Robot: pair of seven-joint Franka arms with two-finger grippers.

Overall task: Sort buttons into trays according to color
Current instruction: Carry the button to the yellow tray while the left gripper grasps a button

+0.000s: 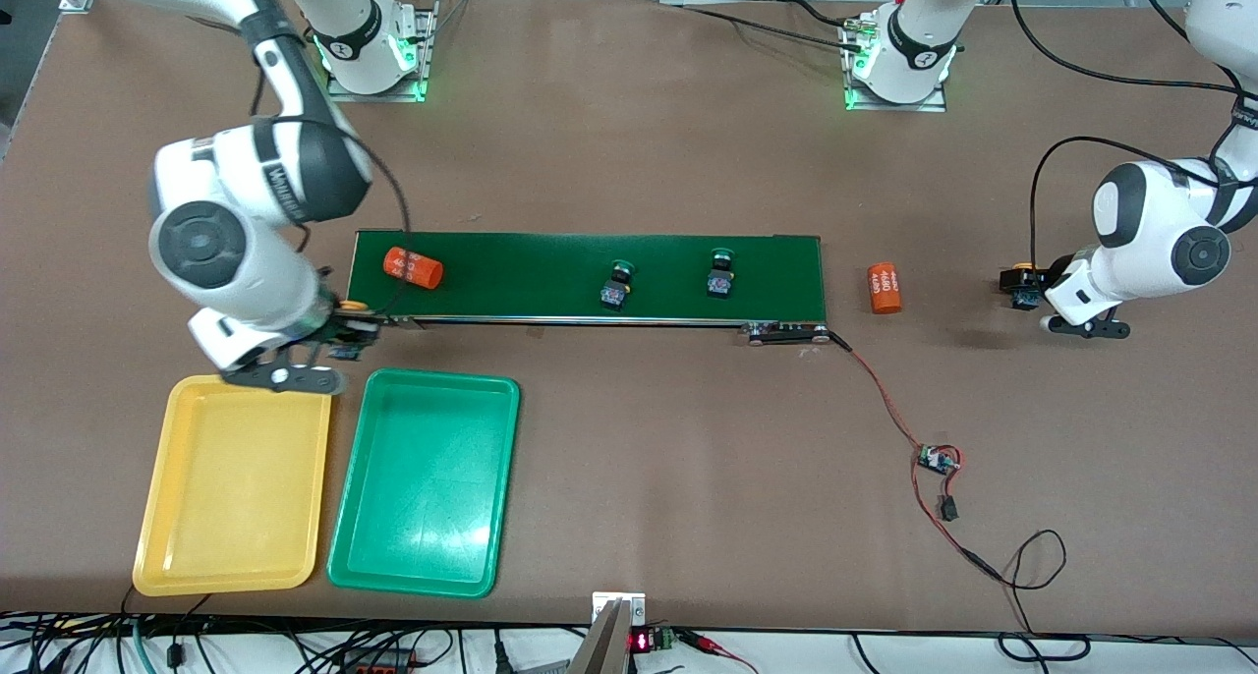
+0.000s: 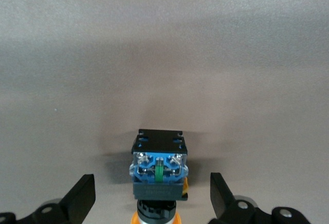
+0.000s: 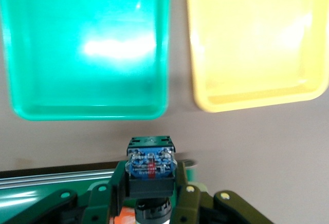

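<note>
Two green buttons [image 1: 617,283] [image 1: 721,272] lie on the conveyor belt [image 1: 550,261], between the arms. Toward the right arm's end, the right gripper [image 1: 339,340] has its jaws clamped on a yellow button [image 3: 150,170] over the belt's corner, above the yellow tray [image 1: 157,546] and green tray [image 1: 344,556]. At the left arm's end, the left gripper [image 2: 153,198] stands with jaws wide around another yellow button [image 2: 158,170] on the bench [image 1: 629,143].

Legible marking: "4680" printed in white on the orange cylinder [image 1: 885,289] lying on the counter [image 1: 629,163].
</note>
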